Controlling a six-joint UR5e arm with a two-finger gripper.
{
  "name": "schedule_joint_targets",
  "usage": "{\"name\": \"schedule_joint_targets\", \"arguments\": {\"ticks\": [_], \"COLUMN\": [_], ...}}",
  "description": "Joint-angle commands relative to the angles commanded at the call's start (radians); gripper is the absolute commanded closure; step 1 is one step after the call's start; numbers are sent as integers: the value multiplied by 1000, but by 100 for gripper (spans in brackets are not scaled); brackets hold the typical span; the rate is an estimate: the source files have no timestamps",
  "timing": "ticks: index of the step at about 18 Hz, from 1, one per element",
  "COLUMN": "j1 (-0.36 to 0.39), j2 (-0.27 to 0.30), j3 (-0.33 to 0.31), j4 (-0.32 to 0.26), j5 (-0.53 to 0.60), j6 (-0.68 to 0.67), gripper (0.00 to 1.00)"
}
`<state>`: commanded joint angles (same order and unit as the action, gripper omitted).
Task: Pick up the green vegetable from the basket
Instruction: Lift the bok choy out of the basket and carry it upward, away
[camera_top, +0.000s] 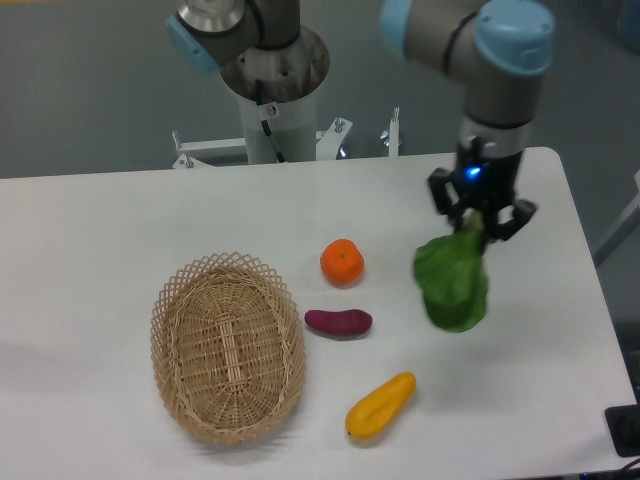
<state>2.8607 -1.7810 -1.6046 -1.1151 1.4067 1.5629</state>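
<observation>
Hanging from the gripper (478, 222) above the right part of the bench (100, 230), the vegetable (452, 283) is off the surface, pale stem end up between the fingers and broad green leaves drooping below. The gripper's two dark fingers are pinched on that stem end, one on each side of it; a small blue light shows on the wrist above them. The arm (495, 90), grey with pale blue joint caps, comes down from the top edge of the view, and its base column (275, 100) stands behind the far edge of the bench. The basket (228, 345), an oval of tan wicker with an open lattice rim, lies near the front edge, left of centre, well apart from the vegetable; nothing shows inside it but its woven floor. Three other pieces of produce lie on the bench between basket and vegetable: an orange (342, 262) near the middle, a purple sweet potato (338, 322) just in front of it and close to the basket's right rim, and a yellow vegetable (380, 405) nearer the front edge, lying on a slant. A dark object (624, 430) is cut off by the frame at the front right corner; its kind cannot be told
</observation>
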Motion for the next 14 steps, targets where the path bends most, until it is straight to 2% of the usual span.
{"name": "schedule_joint_targets", "arguments": {"ticks": [3,7,14], "j1": [34,52,51], "j2": [0,2,3], "j3": [-2,-12,-17], "j4": [-20,-20,-20], "j5": [0,-20,-20], "j6": [55,60,62], "gripper": [56,56,56]}}
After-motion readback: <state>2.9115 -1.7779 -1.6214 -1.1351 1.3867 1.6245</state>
